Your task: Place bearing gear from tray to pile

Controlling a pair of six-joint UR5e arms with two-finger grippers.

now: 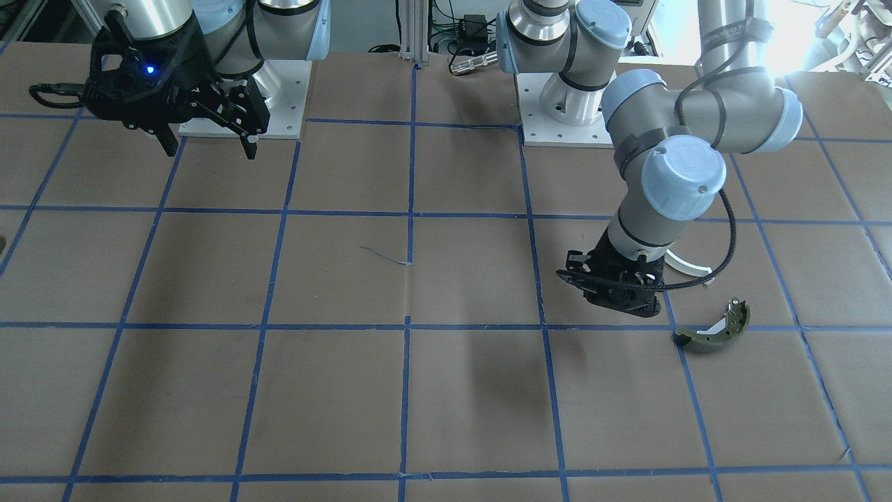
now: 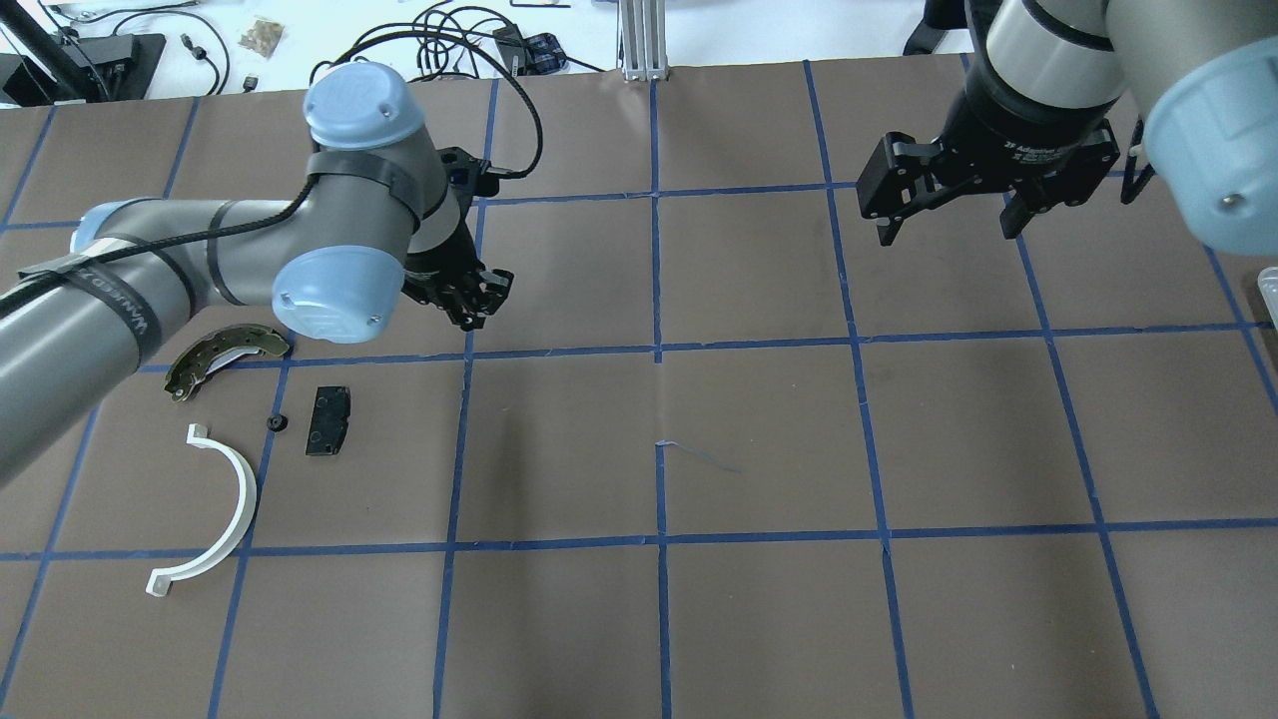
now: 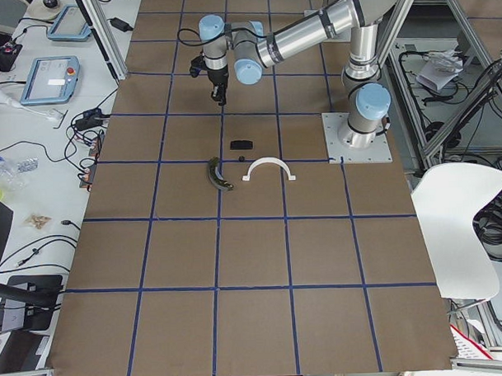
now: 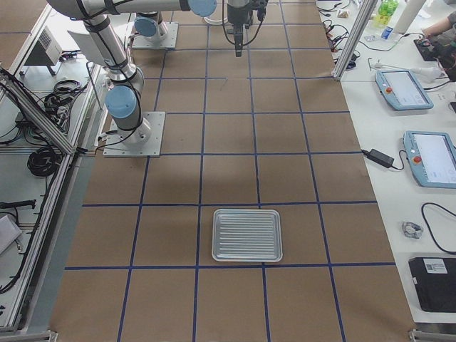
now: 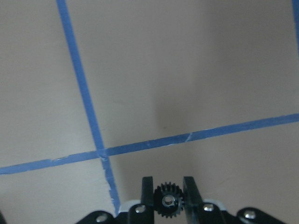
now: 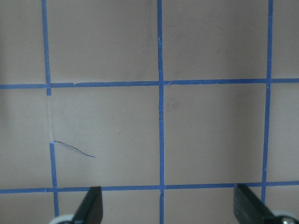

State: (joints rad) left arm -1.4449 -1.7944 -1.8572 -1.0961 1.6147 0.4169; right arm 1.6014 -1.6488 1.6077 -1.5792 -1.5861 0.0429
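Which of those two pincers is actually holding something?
The left pincer: a small black gear sits clamped in it, teeth showing in the wrist view. The right pincer hangs open and empty.

Blue tape grid (image 2: pixel 657 350) on brown table (image 2: pixel 759 439); white chair (image 3: pixel 462 222) beside.

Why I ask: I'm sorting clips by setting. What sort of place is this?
Most likely a robotics lab workcell: the left arm and right arm stand bolted to a table with a blue tape grid, teach pendants and loose cables lie on side benches, and aluminium framing flanks it.
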